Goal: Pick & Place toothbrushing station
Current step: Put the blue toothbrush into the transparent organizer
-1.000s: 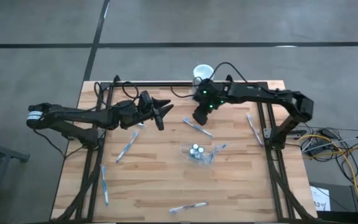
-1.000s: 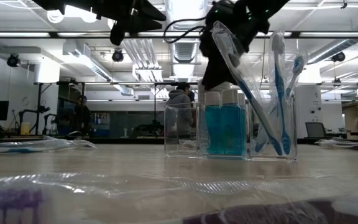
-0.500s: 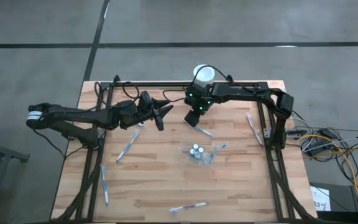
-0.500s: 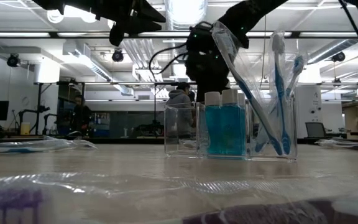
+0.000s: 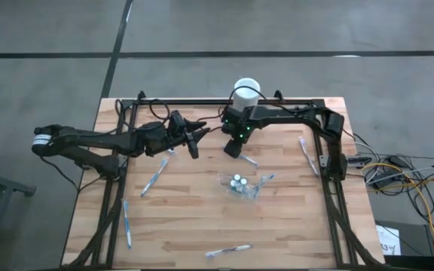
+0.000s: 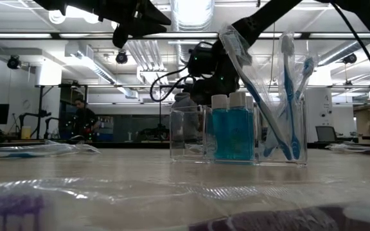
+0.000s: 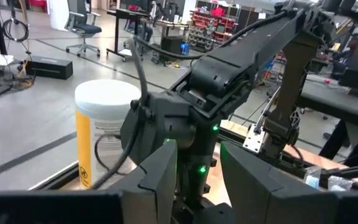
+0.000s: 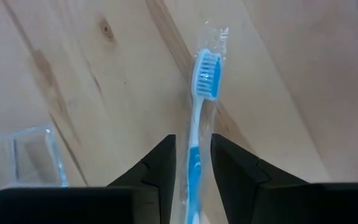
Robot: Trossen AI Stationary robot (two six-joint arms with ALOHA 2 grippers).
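The right tool point(image 5: 232, 147) hangs low over the far middle of the wooden bench point(image 5: 194, 218), its two fingers point(image 8: 157, 165) a narrow gap apart and straddling the handle of a wrapped blue-and-white toothbrush point(image 8: 199, 130). The right wrist view does not show whether they press the handle, so a grip cannot be told. The brush's bristle head points away past the fingertips, lying flat on the wood.

Just nearer the bench's centre stands the clear plastic organizer point(image 5: 239, 186), holding teal-and-white tubes point(image 6: 232, 131) in one compartment and upright toothbrushes point(image 6: 288, 96) in the next; a third compartment at its side looks empty.

The left tool point(image 5: 194, 139) hovers just beside the right one, well above the wood, fingers partly spread and holding nothing.

A white cylinder point(image 5: 246, 90) sits at the far edge behind the right wrist. Other wrapped toothbrushes point(image 5: 154, 177) lie scattered toward the left, right and near edges, leaving bare wood between them and the organizer.
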